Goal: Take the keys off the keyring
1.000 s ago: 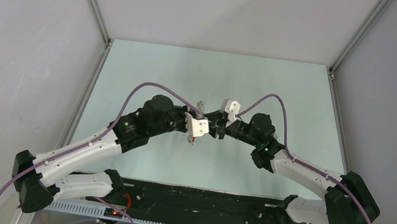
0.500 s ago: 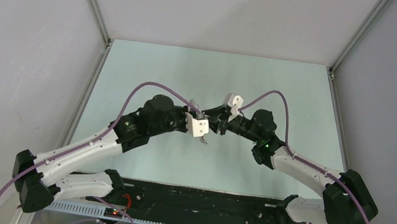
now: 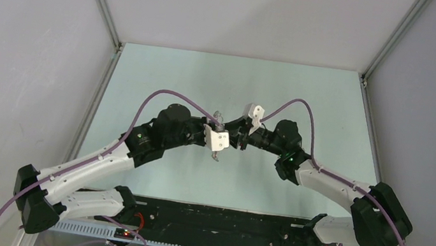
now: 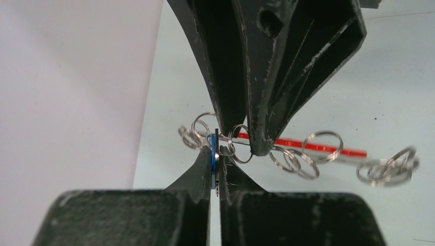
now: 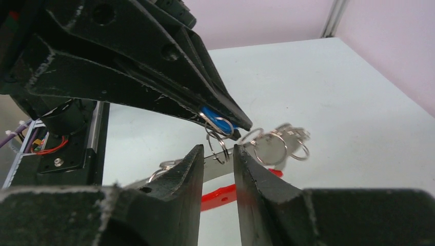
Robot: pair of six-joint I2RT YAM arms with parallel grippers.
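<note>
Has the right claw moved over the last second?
Yes, slightly: the right claw has shifted toward the table's far edge, away from the black base rail.

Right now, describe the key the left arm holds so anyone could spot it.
Above the middle of the table, find the fingers of the left gripper. The key pinched between them has a blue head; the rings along the red keyring are bare silver.

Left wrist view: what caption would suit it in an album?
Left gripper pinches a blue-headed key while the right gripper points down onto the red keyring strung with small silver rings.
</note>
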